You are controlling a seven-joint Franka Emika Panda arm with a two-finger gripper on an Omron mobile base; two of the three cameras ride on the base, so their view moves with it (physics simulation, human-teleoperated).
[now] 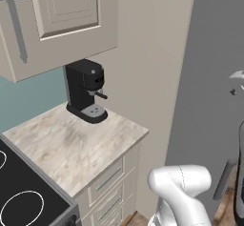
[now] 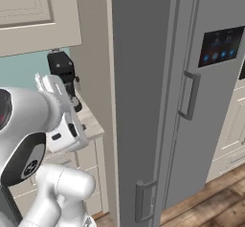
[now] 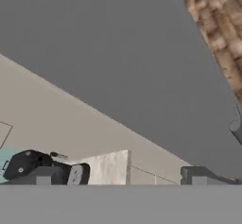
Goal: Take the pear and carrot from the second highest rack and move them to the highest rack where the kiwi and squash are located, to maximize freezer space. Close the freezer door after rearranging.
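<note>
We stand before the grey fridge [image 2: 143,101] with our gripper [image 3: 123,175] spread wide and holding nothing, its tips facing the grey door panel. The left door stands open toward us, so the pear, carrot and racks are hidden from us. To the left sit the counter [image 1: 71,144] and coffee machine [image 1: 86,90]. The risk, we judge: swinging toward a handle [image 2: 189,96] could clip the door's edge, or we grab the wrong door.

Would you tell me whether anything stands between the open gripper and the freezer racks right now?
Yes: the grey freezer door faces the gripper with its broad outer face, hiding the racks. Its handle sits low on the door's edge, ungrasped.
</note>
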